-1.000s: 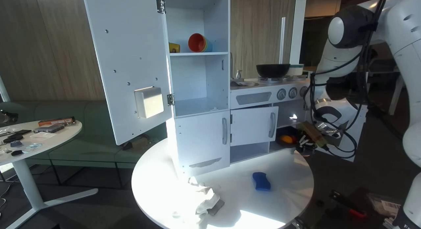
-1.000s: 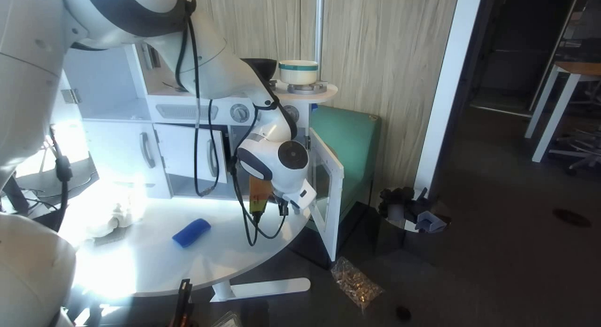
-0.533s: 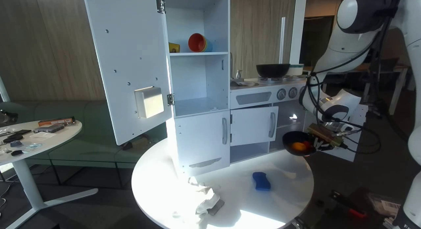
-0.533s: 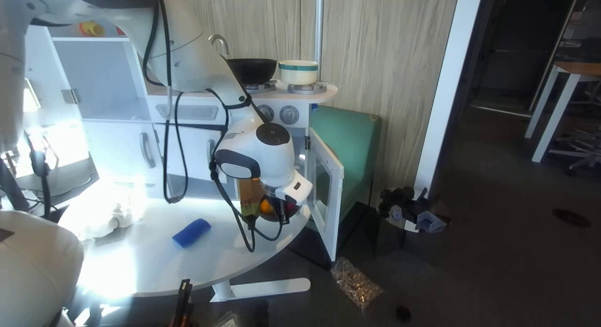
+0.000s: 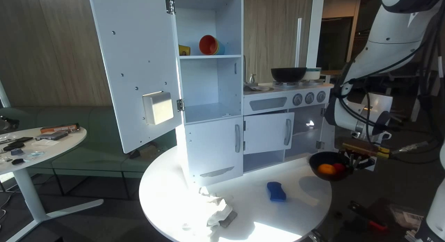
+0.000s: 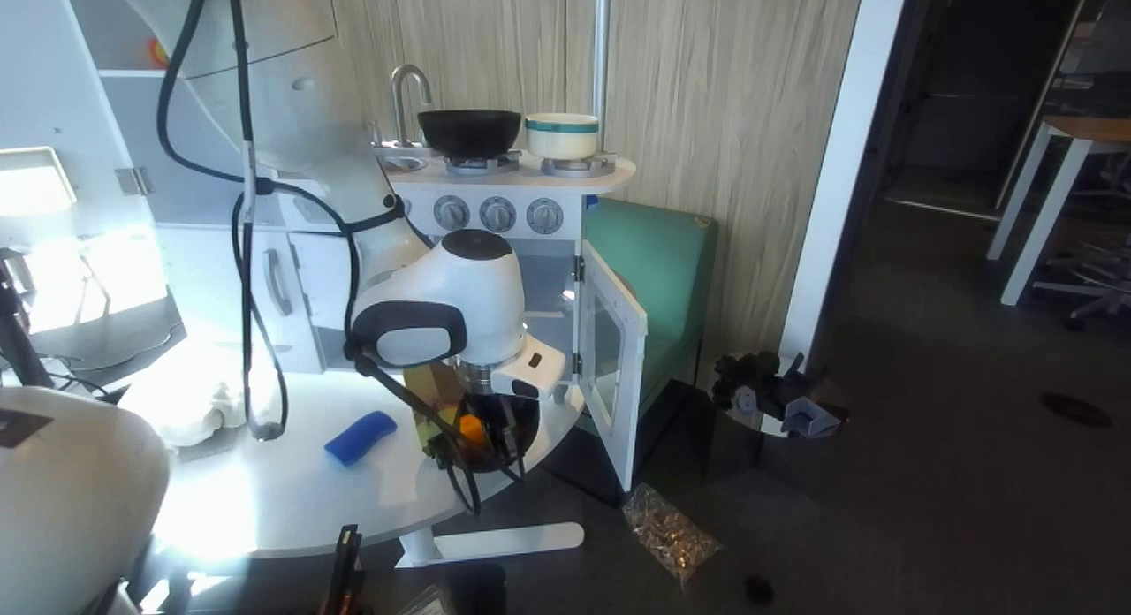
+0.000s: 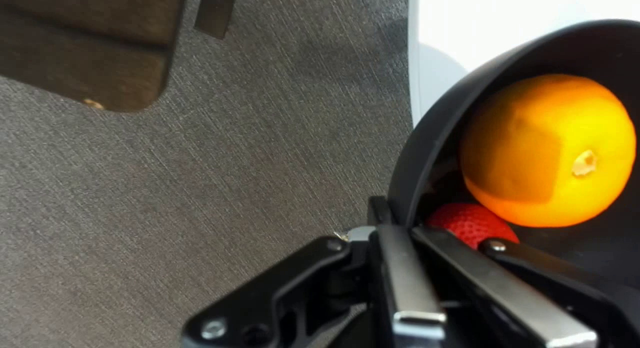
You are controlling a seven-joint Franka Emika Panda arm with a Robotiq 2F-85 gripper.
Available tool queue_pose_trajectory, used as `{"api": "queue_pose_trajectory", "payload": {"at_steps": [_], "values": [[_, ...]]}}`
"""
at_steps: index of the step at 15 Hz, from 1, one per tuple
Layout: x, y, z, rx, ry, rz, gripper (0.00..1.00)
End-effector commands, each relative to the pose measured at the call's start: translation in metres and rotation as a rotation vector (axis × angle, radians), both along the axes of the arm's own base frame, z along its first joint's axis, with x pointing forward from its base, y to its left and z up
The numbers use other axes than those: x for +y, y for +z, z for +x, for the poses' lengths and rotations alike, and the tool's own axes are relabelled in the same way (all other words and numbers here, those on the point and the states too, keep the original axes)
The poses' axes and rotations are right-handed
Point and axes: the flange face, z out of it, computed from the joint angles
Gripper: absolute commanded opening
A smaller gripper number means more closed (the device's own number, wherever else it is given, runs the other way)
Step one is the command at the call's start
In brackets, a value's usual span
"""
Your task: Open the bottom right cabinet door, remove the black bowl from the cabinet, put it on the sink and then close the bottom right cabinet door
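Note:
My gripper point(image 7: 400, 223) is shut on the rim of a black bowl point(image 7: 425, 138). The bowl holds an orange point(image 7: 555, 153) and a red strawberry-like piece point(image 7: 472, 224). In both exterior views the bowl point(image 5: 321, 158) point(image 6: 527, 416) hangs outside the cabinet, slightly tilted, above the round table's edge, with my gripper point(image 5: 353, 162) at its rim. The bottom right cabinet door point(image 6: 613, 359) stands wide open, and the compartment point(image 5: 304, 122) is open to view. The sink point(image 6: 405, 164) is set in the countertop below the faucet point(image 6: 406, 94), partly behind my arm.
Another black bowl or pan point(image 6: 468, 131) and a white pot point(image 6: 562, 138) stand on the burners beside the sink. A partly open middle door point(image 5: 267, 132) adjoins the compartment. A blue sponge point(image 5: 276, 191) and white cloth point(image 5: 217, 209) lie on the table point(image 5: 250, 196). A tall cabinet door point(image 5: 135, 61) hangs open.
The bowl has come out of the bottom right compartment, held by my gripper, and moved away from the cabinet over the table's edge. The arm has drawn back with it. The door stays open.

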Motion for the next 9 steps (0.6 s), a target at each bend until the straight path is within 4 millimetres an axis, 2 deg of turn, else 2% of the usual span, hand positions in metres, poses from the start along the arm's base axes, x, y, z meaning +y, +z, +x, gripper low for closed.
{"api": "queue_pose_trajectory", "payload": {"at_steps": [1,2,3,6,8,9], "values": [[0.020,0.020,-0.044,-0.023,0.019,-0.003,0.01],[-0.007,0.023,-0.025,-0.024,0.016,-0.013,0.01],[-0.007,0.031,-0.030,-0.054,0.021,-0.020,0.01],[-0.022,0.067,-0.019,-0.175,0.043,-0.057,0.01],[-0.028,0.085,-0.012,-0.225,0.047,-0.073,0.01],[-0.009,0.088,-0.029,-0.252,0.057,-0.081,0.01]]}}
